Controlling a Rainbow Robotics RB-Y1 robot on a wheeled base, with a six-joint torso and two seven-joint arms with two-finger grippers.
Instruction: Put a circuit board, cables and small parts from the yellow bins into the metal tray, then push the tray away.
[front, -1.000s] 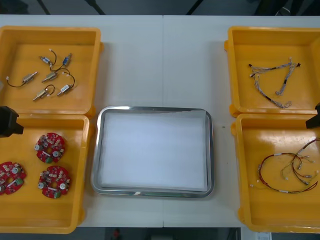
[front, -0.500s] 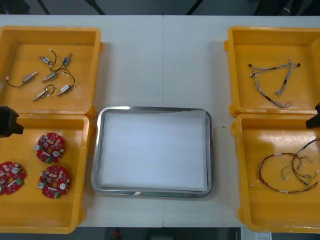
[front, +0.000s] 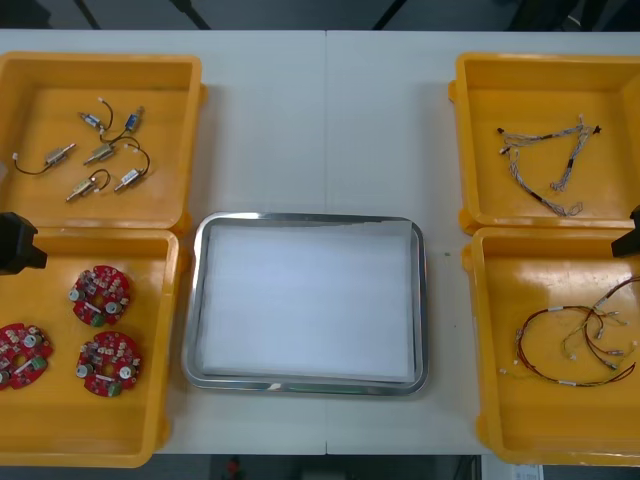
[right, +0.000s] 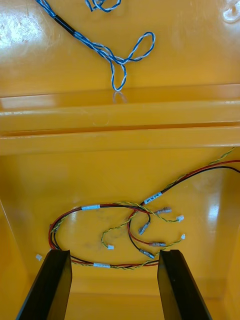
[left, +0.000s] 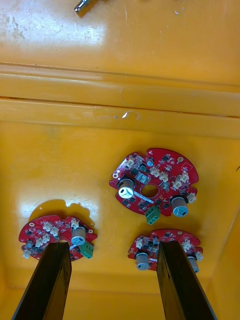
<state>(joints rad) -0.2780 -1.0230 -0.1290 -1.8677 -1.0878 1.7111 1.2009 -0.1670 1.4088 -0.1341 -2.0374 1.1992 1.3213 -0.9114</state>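
The metal tray (front: 192, 300), white inside, lies mid-table with nothing in it. Three round red circuit boards (front: 100, 295) rest in the near left yellow bin (front: 150, 420). My left gripper (front: 18, 243) hovers over that bin's far left corner; in the left wrist view it (left: 115, 285) stands open above the boards (left: 155, 182). My right gripper (front: 628, 238) hangs at the far edge of the near right bin (front: 500, 300). It (right: 114, 287) is open over the red and yellow cable (right: 125, 230).
Several small metal parts (front: 100, 155) lie in the far left bin (front: 170, 90). A twisted blue and white cable (front: 545, 160) lies in the far right bin (front: 480, 90), also seen beyond the bin wall (right: 110, 55). Bare table stretches beyond the tray.
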